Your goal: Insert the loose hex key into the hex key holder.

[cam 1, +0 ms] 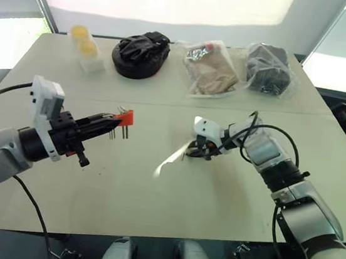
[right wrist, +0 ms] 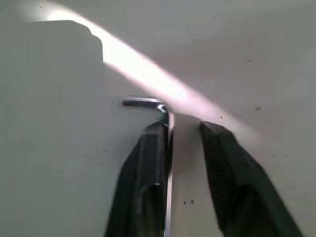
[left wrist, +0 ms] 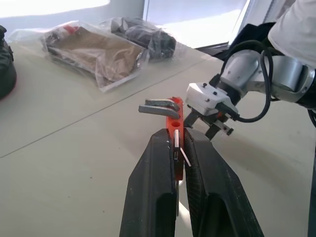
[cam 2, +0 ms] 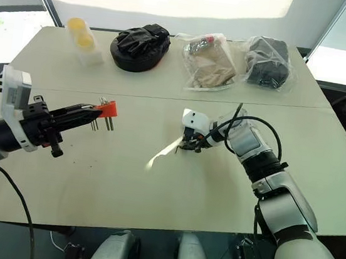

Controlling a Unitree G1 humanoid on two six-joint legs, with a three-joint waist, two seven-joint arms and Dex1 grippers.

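Left jaws tight on holder point(cam 1: 126, 118), keys downward; right jaws apart astride loose key point(right wrist: 171, 123).

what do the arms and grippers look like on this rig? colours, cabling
Both arms are silver-grey shells with black joint sections. Each wrist carries a white boxy camera housing. The left gripper and right gripper each have two matte black, tapered fingers. Loose black cables loop over the right forearm and trail from the left arm.
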